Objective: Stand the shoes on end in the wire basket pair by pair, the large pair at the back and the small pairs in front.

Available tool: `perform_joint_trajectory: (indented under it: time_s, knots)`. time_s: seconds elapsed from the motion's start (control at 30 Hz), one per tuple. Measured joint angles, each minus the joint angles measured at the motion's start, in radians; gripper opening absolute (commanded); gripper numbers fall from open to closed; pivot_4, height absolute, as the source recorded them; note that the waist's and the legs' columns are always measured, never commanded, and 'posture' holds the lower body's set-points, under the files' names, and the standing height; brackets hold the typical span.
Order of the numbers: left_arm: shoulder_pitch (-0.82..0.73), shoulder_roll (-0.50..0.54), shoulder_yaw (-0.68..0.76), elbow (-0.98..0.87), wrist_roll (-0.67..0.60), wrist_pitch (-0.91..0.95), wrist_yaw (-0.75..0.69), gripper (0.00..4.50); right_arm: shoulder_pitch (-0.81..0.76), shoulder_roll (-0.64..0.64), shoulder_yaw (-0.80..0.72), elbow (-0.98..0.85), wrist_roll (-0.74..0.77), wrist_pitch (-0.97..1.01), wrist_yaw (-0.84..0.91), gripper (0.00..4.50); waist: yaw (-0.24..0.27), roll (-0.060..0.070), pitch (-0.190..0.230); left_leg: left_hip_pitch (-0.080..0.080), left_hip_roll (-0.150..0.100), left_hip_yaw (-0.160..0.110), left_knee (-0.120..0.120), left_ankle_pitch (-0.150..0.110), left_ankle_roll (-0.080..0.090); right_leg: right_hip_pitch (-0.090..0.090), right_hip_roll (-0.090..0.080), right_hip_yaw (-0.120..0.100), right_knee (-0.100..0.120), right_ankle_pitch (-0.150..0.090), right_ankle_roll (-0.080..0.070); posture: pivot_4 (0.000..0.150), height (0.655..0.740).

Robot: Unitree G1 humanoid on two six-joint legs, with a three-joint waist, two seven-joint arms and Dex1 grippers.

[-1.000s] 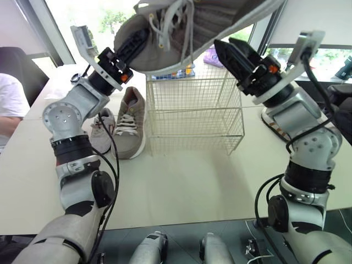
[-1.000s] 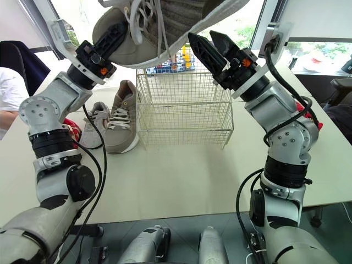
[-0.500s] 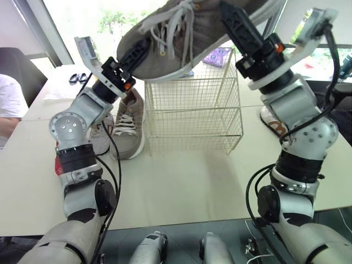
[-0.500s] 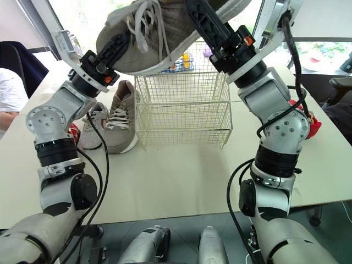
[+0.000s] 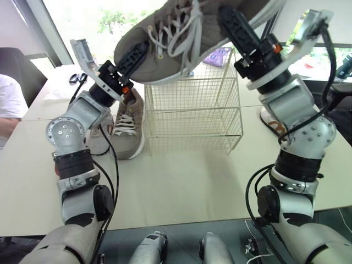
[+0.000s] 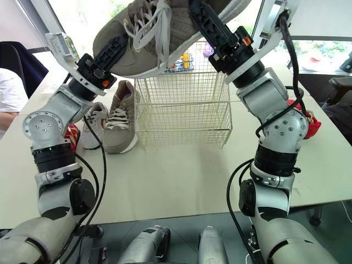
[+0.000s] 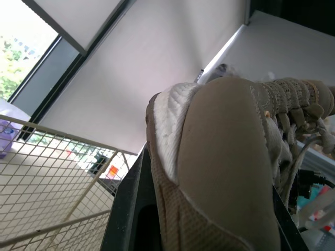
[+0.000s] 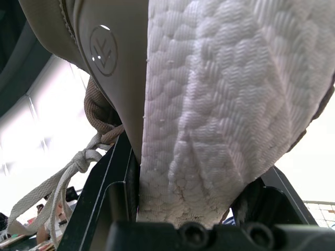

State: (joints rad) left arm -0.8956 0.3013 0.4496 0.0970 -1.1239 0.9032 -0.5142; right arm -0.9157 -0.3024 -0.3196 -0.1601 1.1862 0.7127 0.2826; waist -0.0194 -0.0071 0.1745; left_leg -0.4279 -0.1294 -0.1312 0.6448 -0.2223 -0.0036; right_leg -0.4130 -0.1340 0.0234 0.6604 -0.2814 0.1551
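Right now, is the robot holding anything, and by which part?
Yes: one big shoe, above the basket. The left gripper clamps its toe, the right gripper its heel end.

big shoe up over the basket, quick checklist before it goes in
1. Left pincer on the large shoe: ok, the toe sits between its fingers.
2. Right pincer on the heel end: ok, the sole is clamped between its fingers.
3. Wire basket free for the large pair: ok, no shoe inside.
4. Shoe turned on end: not ok, it lies roughly level, toe toward the robot's left.
5. Shoe lined up over the back of the basket: cannot tell, depth is unclear.
6. Laces tidy: not ok, loops hang loose and may snag the wire.
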Motion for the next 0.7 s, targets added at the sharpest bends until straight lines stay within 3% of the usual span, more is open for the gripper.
perform_joint_trajectory:
  time_s: [0.17, 0.2, 0.4, 0.53, 0.7]
  knots:
    - [0.027, 0.054, -0.074, -0.011, 0.0, 0.067, -0.043, 4.24, -0.053, -0.079, 0.024, 0.033, -0.035, 0.017, 0.023, 1.78, 0.002, 0.0, 0.0, 0.0, 0.0, 0.0, 0.0, 0.0, 0.0, 0.0, 0.0, 0.0, 0.0, 0.0, 0.0, 0.15, 0.74]
    - [0.032, 0.082, -0.091, -0.017, 0.004, 0.072, -0.067, 4.47, -0.082, -0.121, 0.04, 0.052, -0.046, 0.03, 0.055, 1.78, 0.0, 0.001, 0.001, -0.001, 0.0, 0.001, 0.0, 0.0, 0.0, -0.001, 0.0, 0.0, 0.0, 0.0, 0.0, 0.15, 0.74]
    - [0.071, 0.218, -0.122, -0.023, 0.041, 0.073, -0.192, 4.47, -0.353, -0.408, 0.12, 0.296, -0.248, -0.014, 0.388, 1.78, 0.0, 0.001, 0.001, -0.003, 0.0, 0.003, -0.002, 0.0, 0.0, -0.004, 0.0, 0.001, -0.001, 0.0, 0.0, 0.15, 0.74]
    - [0.073, 0.231, -0.129, -0.022, 0.069, 0.061, -0.223, 4.47, -0.526, -0.484, 0.256, 0.56, -0.485, -0.202, 0.659, 1.78, -0.001, 0.001, 0.001, -0.003, 0.0, 0.004, -0.001, -0.001, 0.0, -0.003, 0.0, 0.001, -0.002, 0.0, 0.0, 0.15, 0.74]
    - [0.103, 0.224, -0.138, -0.037, 0.088, 0.04, -0.223, 4.47, -0.679, -0.491, 0.367, 0.906, -0.736, -0.47, 0.911, 1.78, -0.002, 0.001, 0.001, -0.003, 0.001, 0.005, -0.003, -0.001, 0.0, -0.006, 0.0, 0.002, -0.002, 0.0, 0.0, 0.15, 0.74]
